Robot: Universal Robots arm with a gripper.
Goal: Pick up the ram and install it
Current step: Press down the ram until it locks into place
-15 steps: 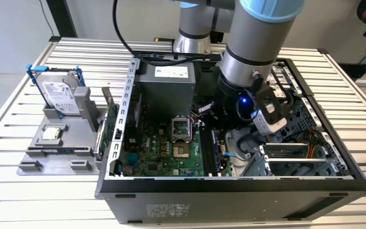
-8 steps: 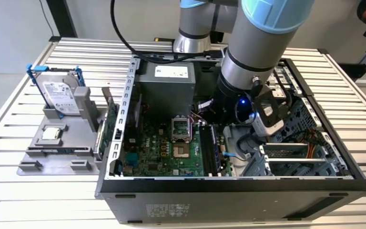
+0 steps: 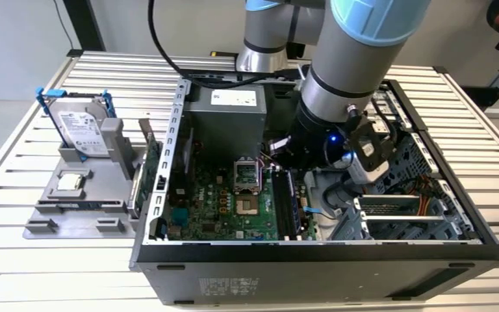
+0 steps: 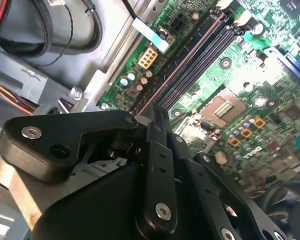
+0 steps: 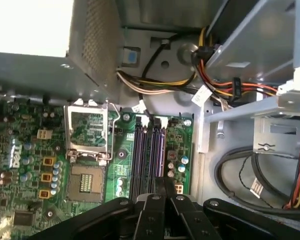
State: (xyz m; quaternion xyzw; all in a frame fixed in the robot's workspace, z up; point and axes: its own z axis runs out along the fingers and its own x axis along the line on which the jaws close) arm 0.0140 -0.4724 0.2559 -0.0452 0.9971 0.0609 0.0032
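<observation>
1. arm is reaching down into the open pc case (image 3: 319,250), which lies on the slatted surface (image 3: 24,260). the hand (image 5: 160,192) sits low over the motherboard (image 5: 120,165), right at the memory slots (image 5: 147,150).
2. hand state: in both wrist views the fingers (image 4: 157,150) are drawn close together, w/ a thin dark edge running between them and lining up w/ the slots. i judge it's closed on the ram (image 4: 159,114), but only a sliver of the stick shows, so that's a read, not certain.
3. where the ram is: at the hand, standing on edge, lengthwise along the slots, at or just above one of them. can't tell if it's touching the slot or seated at all.
4. the white latches (image 5: 152,120) at the far end of the slots are visible; can't tell if they've clicked in.
5. progress, as judged: pickup looks done, stick brought to the slot. seating is not confirmed.
6. other bits: hard drive (image 3: 83,129) in its blue frame stands on the grey holder (image 3: 80,195) at the exterior view's left, w/ a green card (image 3: 151,170) on edge between it and the case. empty cpu socket (image 5: 87,152) is beside the slots.
</observation>
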